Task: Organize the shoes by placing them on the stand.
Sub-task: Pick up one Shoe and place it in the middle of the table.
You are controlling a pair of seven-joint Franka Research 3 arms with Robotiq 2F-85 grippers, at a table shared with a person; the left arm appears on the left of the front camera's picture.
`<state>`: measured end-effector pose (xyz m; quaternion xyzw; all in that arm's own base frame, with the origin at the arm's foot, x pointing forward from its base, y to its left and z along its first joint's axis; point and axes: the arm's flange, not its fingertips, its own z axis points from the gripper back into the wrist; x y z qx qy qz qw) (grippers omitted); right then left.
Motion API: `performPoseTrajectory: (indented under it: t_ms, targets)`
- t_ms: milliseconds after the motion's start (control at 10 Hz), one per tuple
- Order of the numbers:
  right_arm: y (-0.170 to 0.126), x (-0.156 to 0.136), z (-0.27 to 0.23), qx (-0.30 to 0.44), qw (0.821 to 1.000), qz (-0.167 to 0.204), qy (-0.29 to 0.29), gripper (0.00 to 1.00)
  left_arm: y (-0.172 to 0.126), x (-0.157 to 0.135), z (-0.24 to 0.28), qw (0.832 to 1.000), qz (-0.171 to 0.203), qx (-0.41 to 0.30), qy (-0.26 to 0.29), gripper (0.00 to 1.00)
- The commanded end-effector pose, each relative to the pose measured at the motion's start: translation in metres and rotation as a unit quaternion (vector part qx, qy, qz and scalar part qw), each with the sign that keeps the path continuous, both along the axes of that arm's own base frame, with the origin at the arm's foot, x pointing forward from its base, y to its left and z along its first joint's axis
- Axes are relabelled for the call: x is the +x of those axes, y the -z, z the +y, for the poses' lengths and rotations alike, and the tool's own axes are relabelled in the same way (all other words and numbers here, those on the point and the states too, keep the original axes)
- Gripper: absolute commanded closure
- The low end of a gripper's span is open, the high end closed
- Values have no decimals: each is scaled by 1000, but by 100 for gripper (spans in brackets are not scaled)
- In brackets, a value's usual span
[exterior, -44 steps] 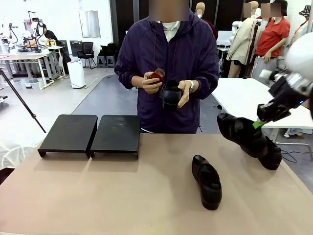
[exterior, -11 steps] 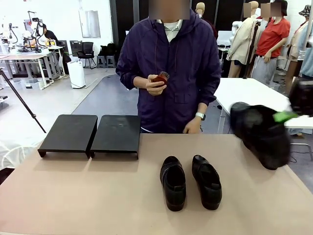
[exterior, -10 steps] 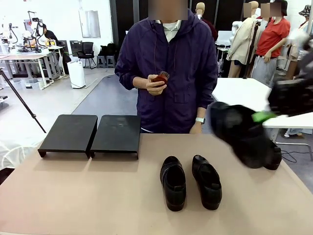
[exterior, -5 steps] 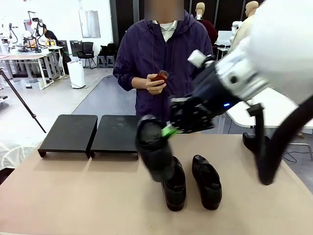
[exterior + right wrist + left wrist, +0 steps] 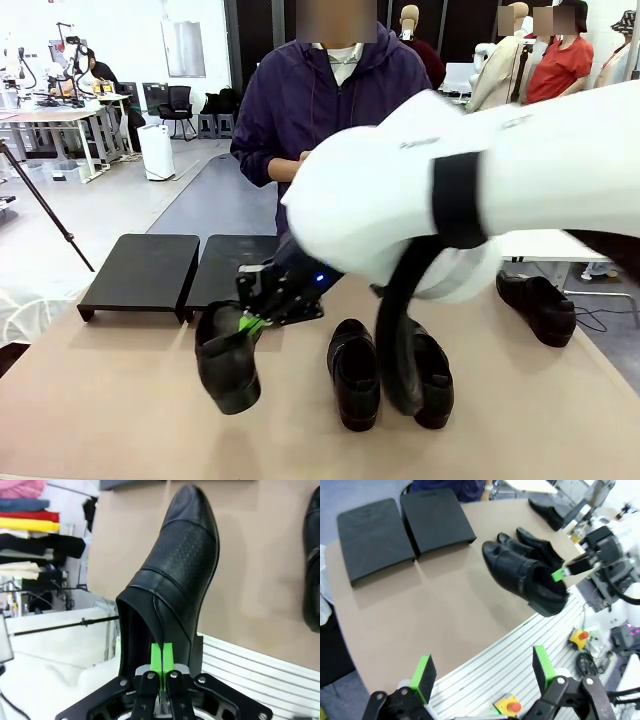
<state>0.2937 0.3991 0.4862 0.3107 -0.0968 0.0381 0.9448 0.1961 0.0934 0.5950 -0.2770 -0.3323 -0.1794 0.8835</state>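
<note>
My right gripper (image 5: 252,322) is shut on the heel rim of a black glossy shoe (image 5: 227,365). It holds the shoe well above the table, in front of the stand's right panel (image 5: 220,268). In the right wrist view the gripper (image 5: 161,666) pinches the shoe's (image 5: 175,570) collar, with the toe pointing away. Two more shoes lie side by side mid-table (image 5: 355,375) (image 5: 438,380), and another shoe (image 5: 537,305) lies at the far right edge. The stand's left panel (image 5: 140,270) is bare. My left gripper (image 5: 482,670) hangs open and empty, high above the table's near edge.
A person in a purple jacket (image 5: 340,90) stands at the far side behind the stand. My right arm's white body (image 5: 450,190) and black cable (image 5: 395,350) span the middle of the table. Bare tabletop (image 5: 110,400) lies to the left front.
My right arm has swung left with the shoe, from the right side of the table to in front of the stand. The left of the two shoes mid-table has been set down there; the other shoes on the table have not moved.
</note>
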Motion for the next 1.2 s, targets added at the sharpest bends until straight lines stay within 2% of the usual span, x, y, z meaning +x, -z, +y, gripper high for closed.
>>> performPoseTrajectory:
  t_ms: [0,200,400,500,600,700,800,1100]
  targets:
    - [12,12,27,-11,998,11,61,100,0,-1,0,1000,-5,-5,9,0]
    - [46,21,37,-28,995,20,98,100,0,-1,0,1000,-5,-5,9,0]
    - [79,33,46,-51,991,74,102,100,0,-1,0,1000,-5,-5,9,0]
    - [88,38,47,-61,989,85,103,100,0,-1,0,1000,-5,-5,9,0]
    - [99,43,46,-66,987,112,93,100,0,-1,0,1000,-5,-5,9,0]
    - [104,47,44,-74,987,118,78,100,0,-1,0,1000,-5,-5,9,0]
    - [109,51,41,-71,985,149,57,100,0,-1,0,1000,-5,-5,9,0]
    - [118,56,34,-85,980,168,58,100,0,-1,0,1000,-5,-5,9,0]
